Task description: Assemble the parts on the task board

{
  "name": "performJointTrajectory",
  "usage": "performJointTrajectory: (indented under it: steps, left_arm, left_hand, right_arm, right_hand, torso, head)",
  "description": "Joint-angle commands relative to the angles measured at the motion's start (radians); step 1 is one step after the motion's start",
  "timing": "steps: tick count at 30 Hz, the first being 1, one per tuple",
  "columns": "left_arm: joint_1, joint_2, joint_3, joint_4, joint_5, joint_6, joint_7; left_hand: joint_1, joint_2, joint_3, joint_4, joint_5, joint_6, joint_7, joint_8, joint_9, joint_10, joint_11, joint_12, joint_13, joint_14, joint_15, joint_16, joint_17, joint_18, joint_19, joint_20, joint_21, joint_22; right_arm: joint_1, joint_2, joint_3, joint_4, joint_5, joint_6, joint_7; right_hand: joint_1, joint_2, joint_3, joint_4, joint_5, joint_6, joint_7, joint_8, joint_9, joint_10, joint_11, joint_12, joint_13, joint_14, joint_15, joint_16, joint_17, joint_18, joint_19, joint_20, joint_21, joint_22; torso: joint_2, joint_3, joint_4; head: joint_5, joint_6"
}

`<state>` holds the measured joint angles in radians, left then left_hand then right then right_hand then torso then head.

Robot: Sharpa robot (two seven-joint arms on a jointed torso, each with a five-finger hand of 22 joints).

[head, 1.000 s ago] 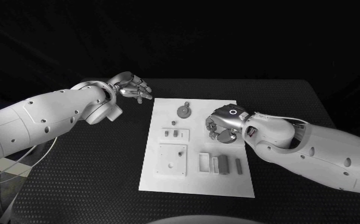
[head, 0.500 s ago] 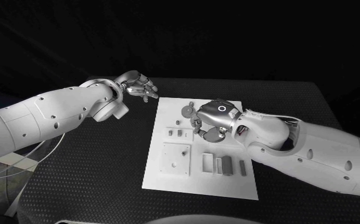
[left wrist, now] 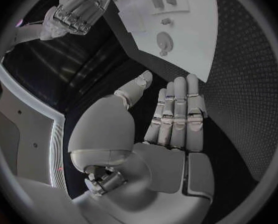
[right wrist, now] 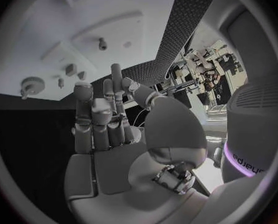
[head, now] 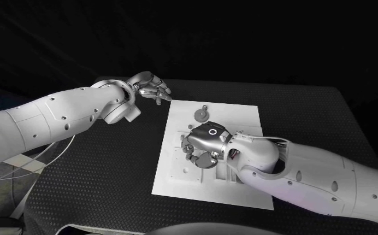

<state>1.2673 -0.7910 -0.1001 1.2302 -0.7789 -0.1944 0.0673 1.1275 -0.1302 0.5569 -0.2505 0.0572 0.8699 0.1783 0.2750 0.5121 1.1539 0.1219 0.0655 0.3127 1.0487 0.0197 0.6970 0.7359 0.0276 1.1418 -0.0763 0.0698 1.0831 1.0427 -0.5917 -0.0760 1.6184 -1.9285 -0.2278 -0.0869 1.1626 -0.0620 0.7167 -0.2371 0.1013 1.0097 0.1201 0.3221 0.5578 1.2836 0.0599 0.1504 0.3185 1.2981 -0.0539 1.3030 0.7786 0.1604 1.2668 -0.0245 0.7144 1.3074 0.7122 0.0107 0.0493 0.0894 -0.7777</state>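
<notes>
Black table (head: pixel 94 180) bears task board (head: pixel 244 115) (robot right hand holding a small part).

backdrop: black, unlit | table (head: pixel 94 180): black, textured | room clutter: possibly shelving, blurred

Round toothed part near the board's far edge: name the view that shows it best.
Head view: the round toothed part lies unobstructed on the task board. The left wrist view shows it clear but bent; the right wrist view shows it small.

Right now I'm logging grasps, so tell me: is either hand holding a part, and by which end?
The right hand holds a small part; by which end is unclear. The left hand hovers with straight, empty fingers beside the task board; the right hand is over the board, fingers closed on the part.
</notes>
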Motion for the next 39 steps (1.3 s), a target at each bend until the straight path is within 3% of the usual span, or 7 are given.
performJointTrajectory:
  steps: [1, 5, 7, 13, 21, 29, 39]
  left_arm:
    - [0.001, 0.003, 0.001, 0.001, 0.007, 0.006, 0.008]
    - [0.001, 0.003, 0.001, 0.003, 0.007, 0.007, 0.008]
    - [0.001, 0.004, 0.001, 0.002, 0.007, 0.007, 0.008]
    - [0.001, 0.003, 0.001, 0.002, 0.008, 0.009, 0.007]
    - [0.001, 0.003, 0.001, 0.002, 0.008, 0.011, 0.007]
    - [0.001, 0.003, 0.001, 0.002, 0.008, 0.014, 0.005]
    - [0.001, 0.0, 0.001, 0.004, 0.008, 0.014, 0.004]
  left_hand:
    - [-0.001, 0.011, -0.004, 0.001, 0.004, -0.005, 0.002, 0.003, 0.001, -0.007, 0.001, 0.003, 0.001, -0.007, 0.0, 0.004, -0.002, 0.009, -0.004, -0.002, -0.001, -0.001]
    - [-0.001, 0.011, -0.004, 0.001, 0.004, -0.005, 0.002, 0.003, 0.001, -0.007, 0.001, 0.003, 0.001, -0.007, 0.0, 0.004, -0.002, 0.009, -0.004, -0.002, -0.001, -0.001]
    - [-0.001, 0.012, -0.004, 0.001, 0.004, -0.005, 0.002, 0.003, 0.001, -0.007, 0.001, 0.003, 0.001, -0.007, 0.0, 0.004, -0.002, 0.009, -0.004, -0.002, -0.001, -0.001]
    - [-0.001, 0.012, -0.004, 0.002, 0.004, -0.005, 0.002, 0.003, 0.001, -0.007, 0.001, 0.003, 0.001, -0.007, 0.0, 0.004, -0.002, 0.009, -0.004, -0.002, -0.001, -0.001]
    - [-0.002, 0.012, -0.005, 0.002, 0.004, -0.006, 0.002, 0.003, 0.001, -0.007, 0.001, 0.003, 0.001, -0.007, 0.0, 0.004, -0.002, 0.009, -0.004, -0.002, -0.001, -0.001]
    - [-0.002, 0.012, -0.005, 0.002, 0.004, -0.006, 0.002, 0.003, 0.002, -0.007, 0.001, 0.003, 0.001, -0.007, 0.0, 0.004, -0.002, 0.009, -0.005, -0.002, -0.001, -0.001]
    - [-0.003, 0.012, -0.005, 0.002, 0.004, -0.006, 0.002, 0.002, 0.002, -0.007, 0.001, 0.003, 0.002, -0.008, 0.0, 0.005, -0.003, 0.009, -0.005, -0.002, -0.001, -0.001]
  right_arm:
    - [-0.017, 0.018, -0.006, -0.015, 0.015, -0.002, 0.026]
    - [-0.027, 0.038, -0.03, -0.039, 0.015, 0.003, 0.03]
    - [-0.033, 0.044, -0.034, -0.047, 0.015, 0.005, 0.032]
    - [-0.038, 0.049, -0.037, -0.059, 0.012, 0.01, 0.032]
    - [-0.039, 0.055, -0.04, -0.074, -0.013, 0.009, 0.018]
    - [-0.043, 0.065, -0.053, -0.086, -0.008, 0.018, 0.022]
    - [-0.045, 0.069, -0.056, -0.089, -0.004, 0.023, 0.024]
  right_hand:
    - [0.015, 0.011, 0.022, -0.017, 0.002, 0.006, -0.002, 0.003, 0.0, 0.02, -0.016, 0.002, 0.001, -0.004, -0.014, 0.004, -0.001, 0.101, 0.007, -0.002, 0.003, 0.022]
    - [0.015, 0.011, 0.022, -0.018, 0.002, 0.006, -0.002, 0.002, 0.0, 0.019, -0.016, 0.001, 0.002, -0.005, -0.014, 0.004, -0.002, 0.101, 0.006, -0.002, 0.003, 0.022]
    - [0.015, 0.012, 0.022, -0.018, 0.002, 0.005, -0.001, 0.002, 0.0, 0.019, -0.016, 0.001, 0.002, -0.005, -0.014, 0.004, -0.002, 0.101, 0.006, -0.003, 0.003, 0.022]
    - [0.015, 0.013, 0.023, -0.019, 0.002, 0.005, -0.001, 0.002, 0.001, 0.019, -0.017, 0.001, 0.003, -0.005, -0.014, 0.003, -0.002, 0.101, 0.006, -0.003, 0.003, 0.022]
    - [0.014, 0.013, 0.023, -0.02, 0.001, 0.005, -0.001, 0.002, 0.001, 0.018, -0.017, 0.0, 0.003, -0.005, -0.014, 0.003, -0.002, 0.101, 0.005, -0.003, 0.003, 0.022]
    - [0.014, 0.013, 0.023, -0.021, 0.001, 0.005, -0.001, 0.002, 0.002, 0.019, -0.017, 0.0, 0.004, -0.005, -0.014, 0.003, -0.002, 0.101, 0.005, -0.003, 0.004, 0.022]
    - [0.013, 0.014, 0.023, -0.022, 0.001, 0.005, -0.001, 0.002, 0.002, 0.018, -0.017, 0.0, 0.005, -0.005, -0.015, 0.003, -0.002, 0.101, 0.005, -0.003, 0.004, 0.022]
  torso:
    - [-0.001, 0.0014, -0.0001]
    - [0.001, 0.0031, -0.0027]
    - [0.001, 0.0031, -0.003]
    - [0.001, 0.0041, -0.0032]
    - [0.001, 0.0045, -0.004]
    - [0.001, 0.0034, -0.0027]
    - [0.0, 0.0025, -0.0018]
  head:
    - [0.013, -0.004]
    - [0.026, -0.012]
    - [0.029, -0.013]
    - [0.042, -0.019]
    - [0.048, -0.023]
    - [0.049, -0.026]
    - [0.049, -0.027]
